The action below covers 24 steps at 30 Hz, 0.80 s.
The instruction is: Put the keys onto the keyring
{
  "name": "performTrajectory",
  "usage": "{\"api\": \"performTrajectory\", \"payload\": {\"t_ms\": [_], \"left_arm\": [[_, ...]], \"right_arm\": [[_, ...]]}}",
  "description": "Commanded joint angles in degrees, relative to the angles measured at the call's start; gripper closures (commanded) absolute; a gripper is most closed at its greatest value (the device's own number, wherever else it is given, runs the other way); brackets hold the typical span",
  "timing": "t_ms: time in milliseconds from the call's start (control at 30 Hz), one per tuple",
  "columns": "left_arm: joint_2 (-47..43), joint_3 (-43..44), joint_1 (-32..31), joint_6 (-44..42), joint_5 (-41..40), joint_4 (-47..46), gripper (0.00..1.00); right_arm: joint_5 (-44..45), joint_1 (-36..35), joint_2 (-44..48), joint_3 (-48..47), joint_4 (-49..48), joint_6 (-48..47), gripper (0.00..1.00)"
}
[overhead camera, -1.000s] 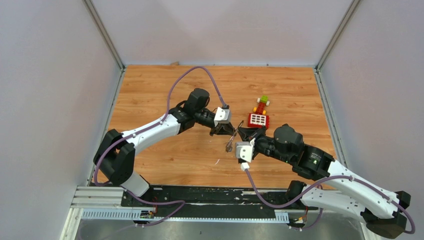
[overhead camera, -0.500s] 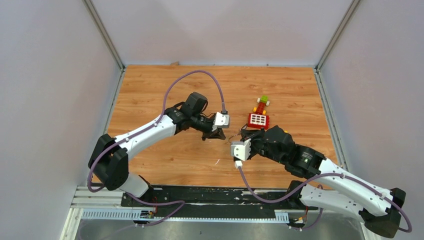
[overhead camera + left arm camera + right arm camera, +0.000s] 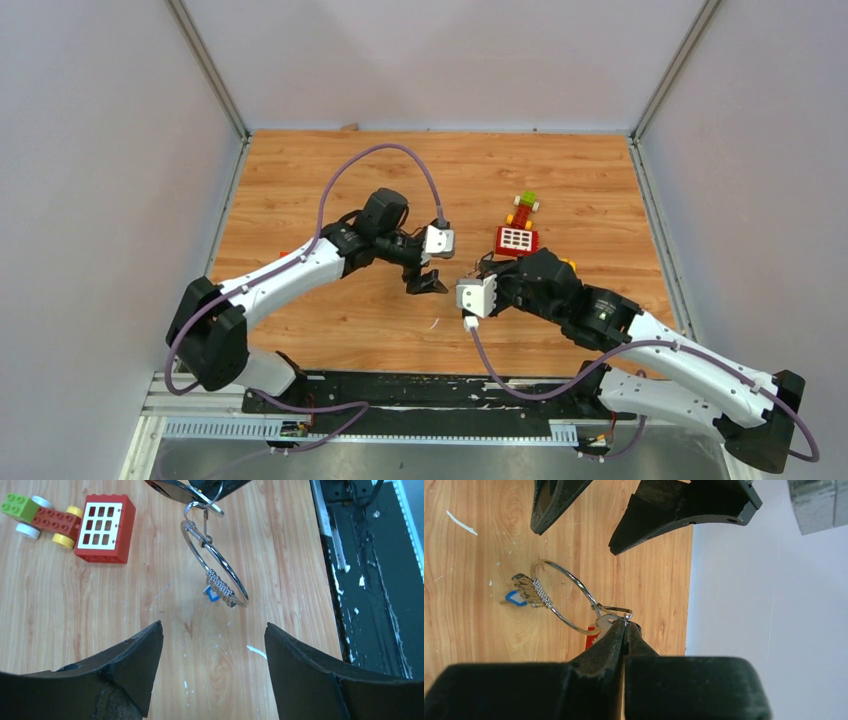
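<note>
Left wrist view: the left hand (image 3: 214,630) has its two black fingers wide apart, and only bare desk (image 3: 75,630) shows between them. Up at 12 o'clock the keyring (image 3: 218,583) hangs in the air above the desk, tilted. It is a thin silver wire ring with a small silver coil on it. A blue tag (image 3: 211,594) sits just beside the coil. At 10 o'clock a red block (image 3: 105,527) with a white window lies on the desk, just beside a small toy car (image 3: 40,516).

In the right wrist view the right hand (image 3: 625,625) has its fingers pressed together on a little loop at the end of the keyring. The ring sticks out toward 10 o'clock. The left hand's fingers are at 12 o'clock, near the ring but not touching it.
</note>
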<state>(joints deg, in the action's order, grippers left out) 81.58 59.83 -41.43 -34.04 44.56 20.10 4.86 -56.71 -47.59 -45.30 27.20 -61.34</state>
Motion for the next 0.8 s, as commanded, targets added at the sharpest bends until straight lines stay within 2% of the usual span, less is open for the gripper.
{"api": "performTrajectory", "payload": {"t_ms": [0, 100, 267, 367, 467, 533, 600, 667, 700, 733, 767], "left_arm": [[1.2, -2.6, -0.2, 8.6, 3.7, -10.1, 0.18], [1.7, -4.9, -1.1, 16.0, 5.0, -17.4, 0.16], [2.8, -7.7, -2.3, 26.7, 2.0, -28.0, 0.14], [3.7, -7.8, -2.3, 28.3, -1.1, -30.1, 0.15], [4.5, -7.6, -2.3, 27.2, -3.0, -31.2, 0.20], [5.2, -7.5, -2.3, 26.6, -3.0, -32.0, 0.30], [5.8, -6.9, -2.3, 25.1, -3.0, -30.9, 0.46], [5.9, -5.8, -2.3, 21.6, -4.1, -27.3, 0.69], [5.7, -5.2, -2.3, 19.7, -5.1, -24.9, 0.85], [5.2, -4.5, -2.2, 17.1, -6.7, -22.1, 0.95], [4.8, -3.6, -2.2, 14.5, -7.9, -18.4, 1.00]], "right_arm": [[-0.6, 1.1, 0.5, -3.1, -2.3, 2.1, 1.00], [-0.6, 1.4, 0.3, -3.1, -2.5, 2.5, 1.00], [-0.1, 1.8, 0.0, -3.8, -2.3, 2.9, 1.00], [-0.4, 2.2, 0.0, -4.0, -2.1, 3.4, 1.00], [-0.8, 2.6, -0.1, -3.9, -2.1, 3.6, 1.00], [-1.1, 2.8, -0.3, -3.8, -2.1, 3.7, 1.00], [-1.0, 3.1, -0.6, -3.6, -2.0, 3.7, 1.00], [-0.8, 3.5, -0.7, -3.5, -1.7, 3.6, 1.00], [-0.7, 3.8, -0.8, -3.4, -1.5, 3.6, 1.00], [-0.5, 4.0, -0.9, -3.4, -1.1, 3.4, 1.00], [-0.2, 4.2, -1.1, -3.2, -0.9, 3.3, 1.00]]}}
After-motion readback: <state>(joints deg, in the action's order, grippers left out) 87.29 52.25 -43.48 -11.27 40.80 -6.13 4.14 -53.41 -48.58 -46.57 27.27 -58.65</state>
